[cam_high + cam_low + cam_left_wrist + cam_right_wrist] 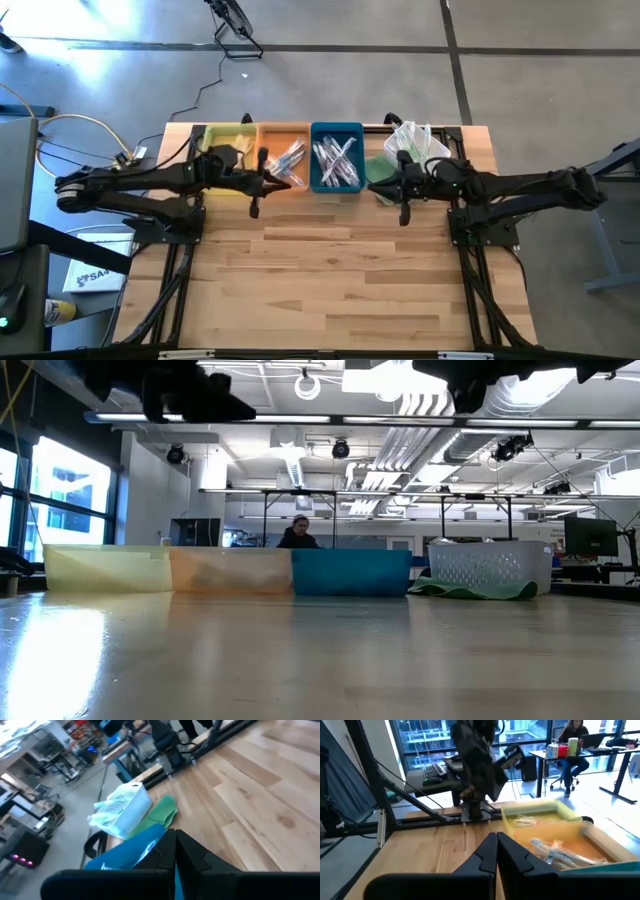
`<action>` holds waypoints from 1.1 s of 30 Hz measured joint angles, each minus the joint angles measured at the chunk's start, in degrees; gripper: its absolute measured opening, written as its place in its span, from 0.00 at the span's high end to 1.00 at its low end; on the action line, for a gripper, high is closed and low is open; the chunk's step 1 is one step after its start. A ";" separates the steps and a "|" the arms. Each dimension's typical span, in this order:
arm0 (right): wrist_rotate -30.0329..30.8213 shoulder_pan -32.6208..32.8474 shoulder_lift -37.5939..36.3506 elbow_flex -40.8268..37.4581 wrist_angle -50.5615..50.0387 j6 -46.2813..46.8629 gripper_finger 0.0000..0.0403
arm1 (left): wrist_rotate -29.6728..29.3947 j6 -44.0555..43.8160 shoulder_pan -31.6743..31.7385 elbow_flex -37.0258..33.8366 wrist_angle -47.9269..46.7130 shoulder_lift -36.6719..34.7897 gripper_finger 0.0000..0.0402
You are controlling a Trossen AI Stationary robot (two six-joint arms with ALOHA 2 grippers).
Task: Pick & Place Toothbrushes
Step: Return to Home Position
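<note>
Wrapped toothbrushes lie in the orange tray (287,160) and several in the blue tray (337,160); the right wrist view shows some in the yellow tray (530,821) and the orange tray (555,851). More wrapped ones fill the white mesh basket (416,142), which stands on a green cloth (378,168). My left gripper (292,183) (175,845) hovers shut at the orange tray's near edge, pointing toward the table's right. My right gripper (376,187) (496,846) hovers shut between blue tray and basket, pointing left. Both are empty.
The yellow tray (228,140), orange tray and blue tray stand side by side along the table's far edge, with the basket to their right. Bare wooden table (330,280) stretches toward the near edge. A person sits beyond the table (298,535).
</note>
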 joint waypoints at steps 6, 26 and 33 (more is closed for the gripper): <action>2.25 0.37 -2.35 0.00 -2.78 0.25 1.00 | -0.08 -3.17 -0.02 -11.47 10.74 -6.98 1.00; 8.99 3.48 -3.72 0.00 -6.09 -0.01 0.99 | -7.67 -4.42 0.09 -27.70 7.76 -38.12 1.00; 9.00 3.48 -6.05 0.00 -9.02 0.16 0.99 | -11.63 -4.45 0.09 -29.24 2.39 -45.89 1.00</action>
